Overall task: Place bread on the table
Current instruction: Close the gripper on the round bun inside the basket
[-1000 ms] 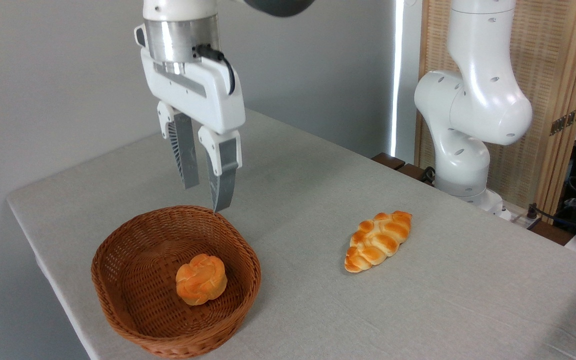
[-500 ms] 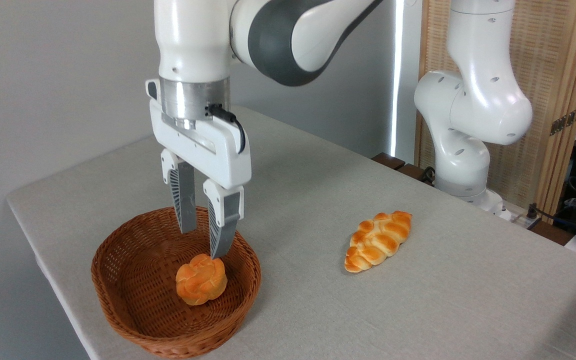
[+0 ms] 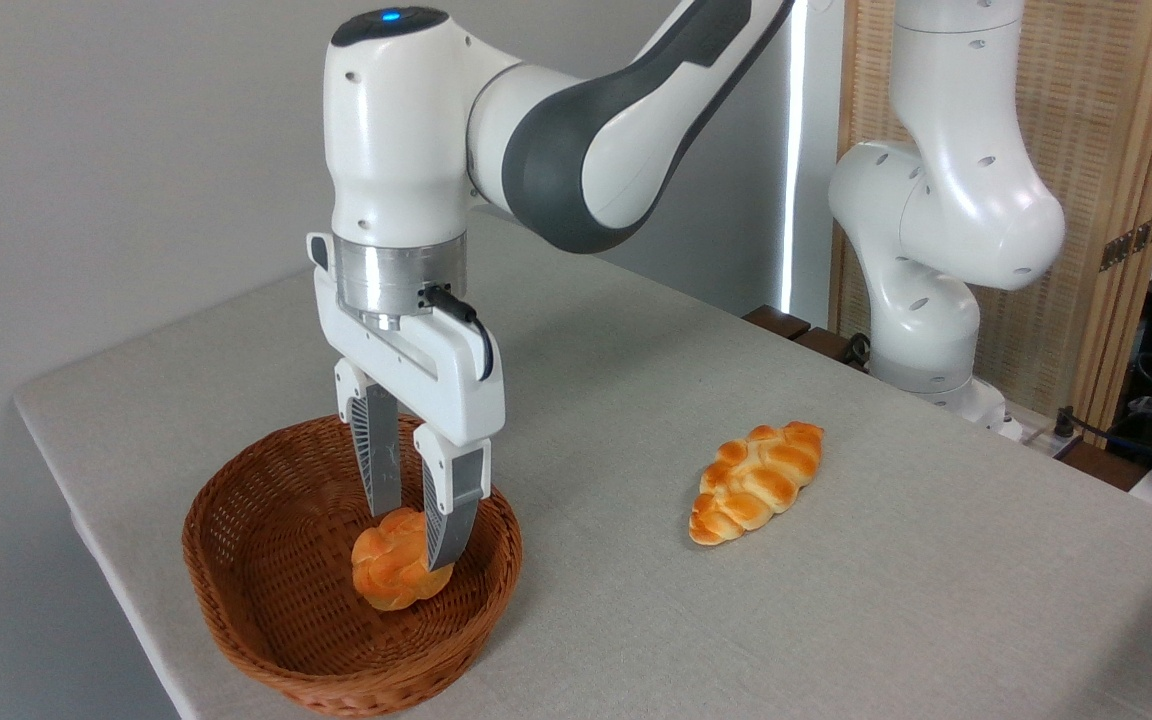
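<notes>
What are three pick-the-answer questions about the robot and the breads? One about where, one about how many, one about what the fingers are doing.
1. Where is the small round bread?
A. In the basket
B. On the bare table
C. Up in the air

2. How many breads are there?
A. One
B. Two
C. Four

3. What are the gripper fingers doing?
A. Squeezed tight together above the basket
B. Holding the long braided loaf
C. Open, one on each side of the round bread

Answers: 1 A, it sits on the basket floor. 2 B, one round bread plus one braided loaf on the cloth. 3 C, the fingers reach down around its right part, not yet visibly squeezing.
</notes>
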`<state>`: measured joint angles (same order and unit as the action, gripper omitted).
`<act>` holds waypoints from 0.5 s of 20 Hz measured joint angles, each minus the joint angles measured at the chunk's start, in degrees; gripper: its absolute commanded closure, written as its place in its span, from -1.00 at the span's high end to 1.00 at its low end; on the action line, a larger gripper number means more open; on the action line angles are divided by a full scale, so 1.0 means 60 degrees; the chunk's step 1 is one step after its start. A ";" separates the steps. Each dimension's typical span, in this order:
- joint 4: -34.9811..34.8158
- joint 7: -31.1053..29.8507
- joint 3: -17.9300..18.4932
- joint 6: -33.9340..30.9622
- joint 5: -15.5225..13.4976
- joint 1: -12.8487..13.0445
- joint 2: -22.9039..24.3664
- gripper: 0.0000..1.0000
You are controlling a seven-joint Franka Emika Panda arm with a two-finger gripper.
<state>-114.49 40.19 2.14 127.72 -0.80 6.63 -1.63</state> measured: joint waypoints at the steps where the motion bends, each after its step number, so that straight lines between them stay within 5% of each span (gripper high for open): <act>1: -0.0006 0.0015 -0.0031 0.0000 -0.0001 0.0004 -0.0041 1.00; 10: -0.0013 0.0206 -0.0119 0.0039 -0.0284 0.0062 -0.0268 1.00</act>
<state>-114.57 41.42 1.42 127.96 -2.50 7.00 -3.25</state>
